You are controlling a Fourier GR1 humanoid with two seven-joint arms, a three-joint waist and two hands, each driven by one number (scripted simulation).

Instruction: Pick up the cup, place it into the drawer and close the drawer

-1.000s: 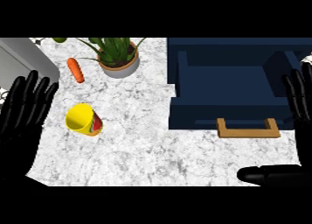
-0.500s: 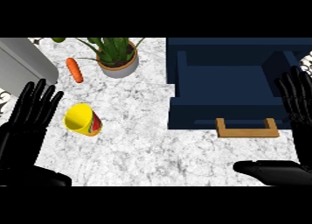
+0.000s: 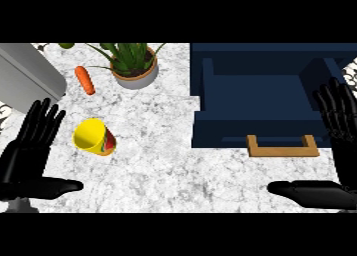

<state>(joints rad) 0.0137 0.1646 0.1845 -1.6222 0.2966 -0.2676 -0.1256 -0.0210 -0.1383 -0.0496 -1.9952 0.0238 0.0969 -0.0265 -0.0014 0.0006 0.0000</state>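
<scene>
a yellow cup [image 3: 94, 137] with a red-patterned side stands upright on the marble counter [image 3: 166, 165], just right of the left hand [image 3: 26, 155]. both hands, the right hand [image 3: 342, 135] beside the open navy drawer [image 3: 273, 107], are spread flat, grasping nothing.

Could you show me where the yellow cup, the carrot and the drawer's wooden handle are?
yellow cup [image 3: 92, 136], head view, on its open yellow mouth.
carrot [image 3: 85, 80], head view, on the middle of its orange body.
wooden handle [image 3: 281, 151], head view, on its front bar.
</scene>
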